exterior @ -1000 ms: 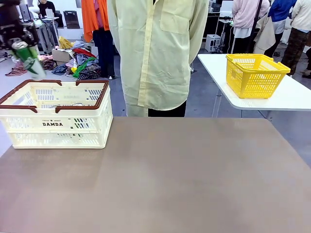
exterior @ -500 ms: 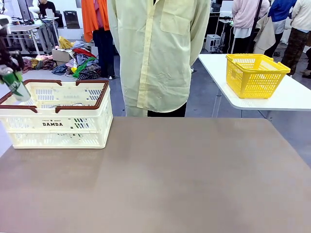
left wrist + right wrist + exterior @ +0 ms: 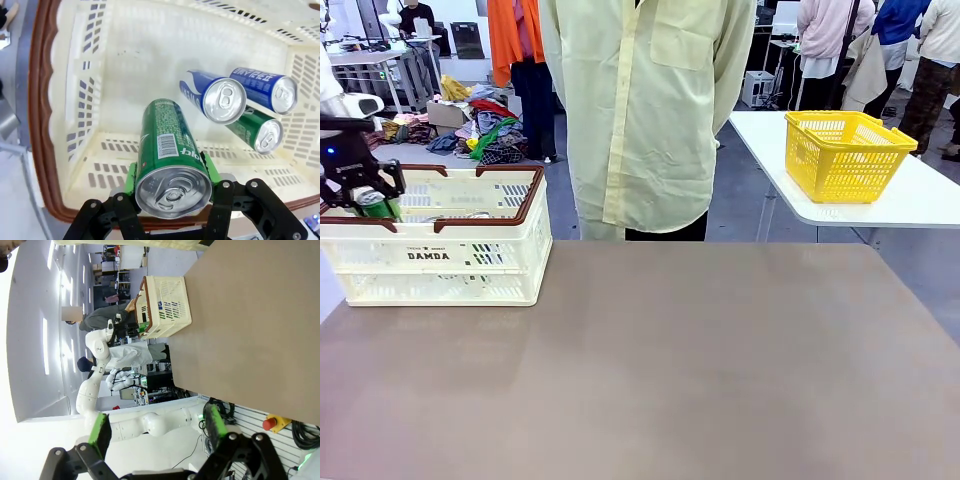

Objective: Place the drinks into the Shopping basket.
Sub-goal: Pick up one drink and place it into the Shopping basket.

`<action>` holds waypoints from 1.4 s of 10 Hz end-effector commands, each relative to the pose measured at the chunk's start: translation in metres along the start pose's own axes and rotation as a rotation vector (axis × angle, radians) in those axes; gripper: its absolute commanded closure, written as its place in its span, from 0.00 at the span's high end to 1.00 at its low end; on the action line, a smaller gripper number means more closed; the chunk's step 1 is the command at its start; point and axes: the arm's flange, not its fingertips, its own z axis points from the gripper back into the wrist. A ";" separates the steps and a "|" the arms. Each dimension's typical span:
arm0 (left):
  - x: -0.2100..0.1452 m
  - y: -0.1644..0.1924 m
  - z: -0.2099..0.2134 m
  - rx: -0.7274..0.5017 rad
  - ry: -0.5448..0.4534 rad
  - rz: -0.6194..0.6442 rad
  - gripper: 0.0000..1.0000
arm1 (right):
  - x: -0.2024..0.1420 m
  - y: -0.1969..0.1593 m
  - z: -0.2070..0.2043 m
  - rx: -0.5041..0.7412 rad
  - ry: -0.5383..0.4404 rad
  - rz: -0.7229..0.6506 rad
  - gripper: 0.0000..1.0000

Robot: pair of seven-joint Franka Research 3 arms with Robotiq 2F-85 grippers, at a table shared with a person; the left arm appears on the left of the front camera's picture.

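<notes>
Green can held over the open Shopping basket, release pending.

Left gripper is closed on a green can, pads on its sides, silver top toward the wrist camera, long axis running down into the Shopping basket; in the front view the gripper sits just inside the near left rim. Bare basket floor lies straight below the can. Two blue-and-white cans and another green can stand upright, well apart toward one wall, likely out of the drop path. Right gripper is open, empty, far from the basket and the bench. A person stands behind the bench.
</notes>
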 end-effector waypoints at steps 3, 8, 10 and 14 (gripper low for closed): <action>0.011 -0.004 -0.008 0.009 0.027 -0.013 0.00 | 0.002 0.005 0.000 0.023 -0.007 0.017 1.00; 0.018 -0.009 -0.014 0.040 0.038 -0.001 0.00 | 0.002 0.005 0.000 0.023 -0.007 0.017 1.00; 0.017 -0.010 -0.014 0.048 0.052 -0.003 0.84 | 0.002 0.005 0.000 0.023 -0.007 0.017 1.00; 0.016 -0.013 -0.014 0.056 0.041 -0.014 1.00 | 0.002 0.005 0.000 0.023 -0.007 0.017 1.00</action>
